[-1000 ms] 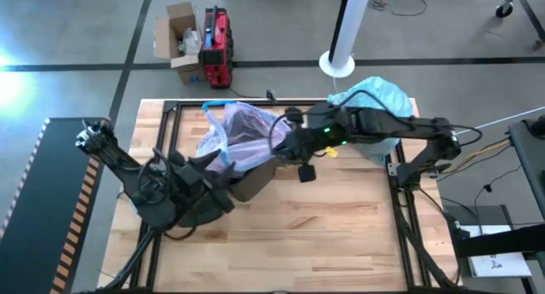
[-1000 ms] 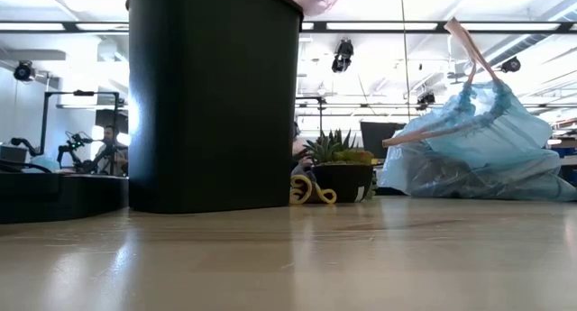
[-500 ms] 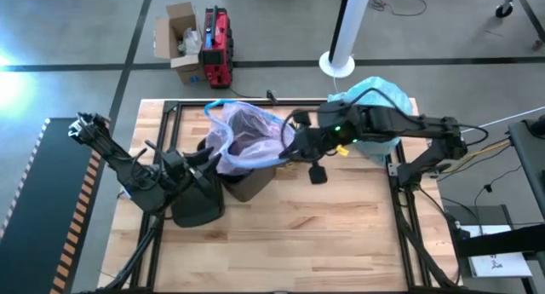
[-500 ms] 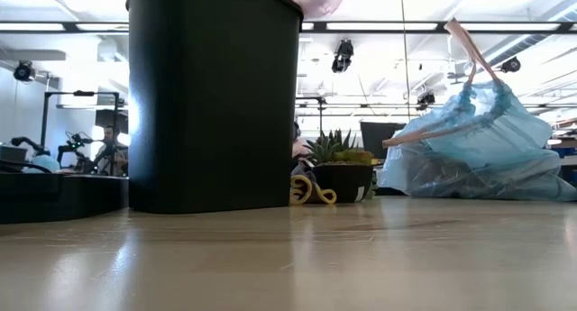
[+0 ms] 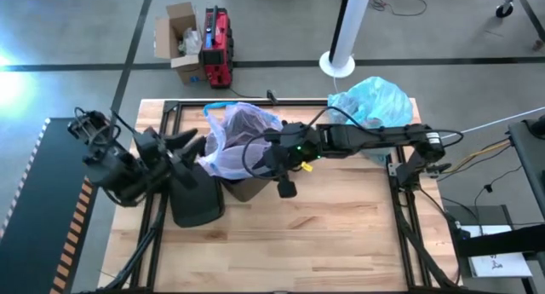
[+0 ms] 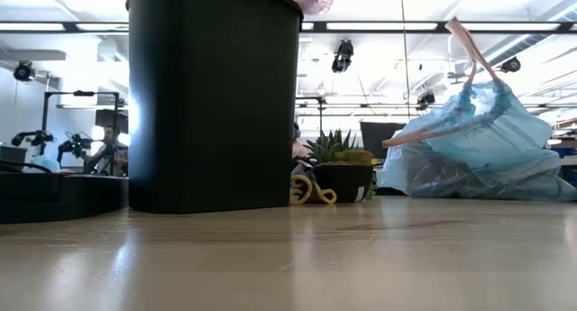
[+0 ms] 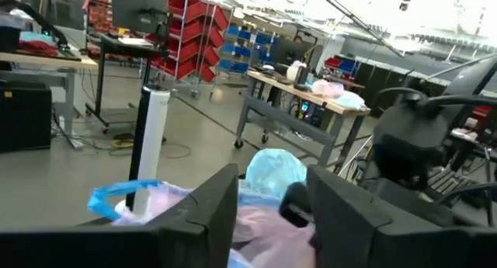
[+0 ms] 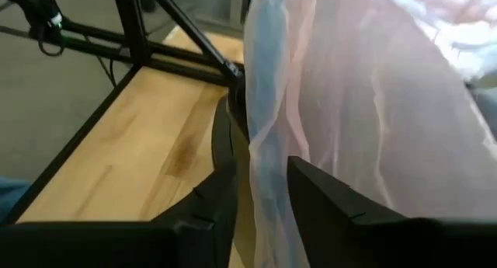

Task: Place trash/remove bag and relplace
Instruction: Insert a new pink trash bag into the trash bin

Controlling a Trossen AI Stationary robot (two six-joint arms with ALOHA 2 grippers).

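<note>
Lilac bag (image 5: 237,141) | between right gripper (image 8: 256,194) jaws | blue bag (image 5: 375,102) apart

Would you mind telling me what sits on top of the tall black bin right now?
A pinkish-lilac translucent plastic bag with a blue rim is draped over the tall black bin. The film covers the opening, so the bin's contents cannot be seen.

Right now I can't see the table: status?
Left gripper open, off the pink bag. Right gripper open around pink bag's edge. Blue bag aside, full.
</note>
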